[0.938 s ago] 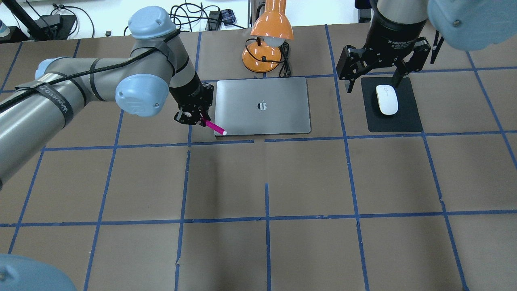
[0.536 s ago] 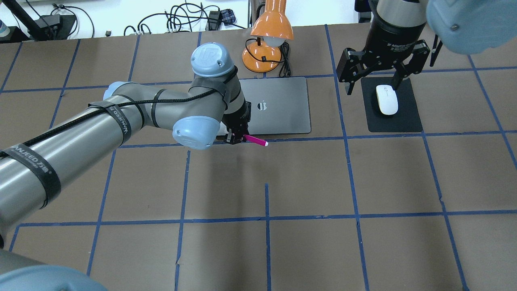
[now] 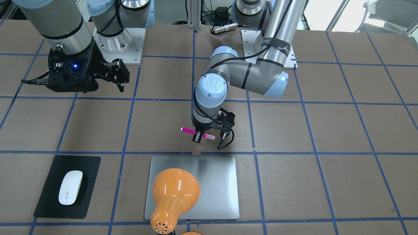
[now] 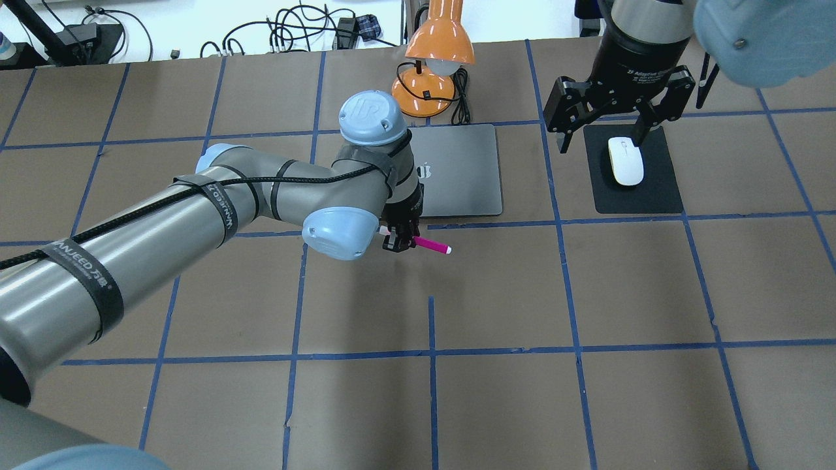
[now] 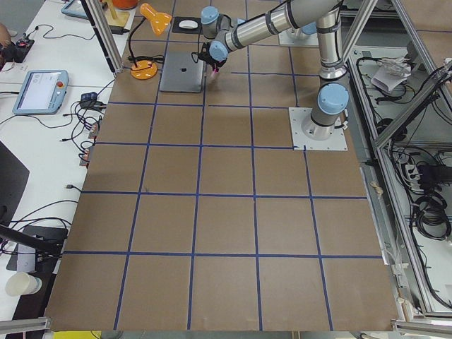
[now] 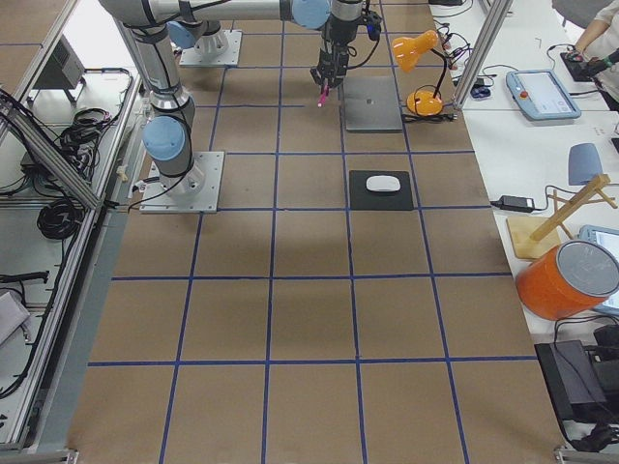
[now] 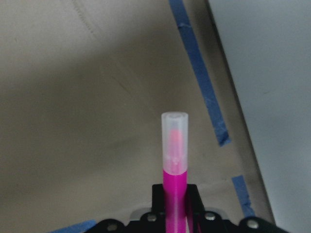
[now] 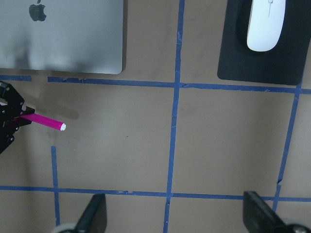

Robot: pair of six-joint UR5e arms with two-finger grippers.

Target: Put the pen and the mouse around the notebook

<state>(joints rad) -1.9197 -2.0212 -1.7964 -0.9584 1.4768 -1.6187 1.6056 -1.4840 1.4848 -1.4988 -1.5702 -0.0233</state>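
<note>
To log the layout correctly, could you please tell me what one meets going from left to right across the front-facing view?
Mouse → right gripper → pen. The black mat, lamp and notebook overlap these, so they are omitted.

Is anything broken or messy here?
Nothing looks broken or spilled. The pen is held in the left gripper, the mouse sits straight on its black mat, and the notebook lies flat.
</note>
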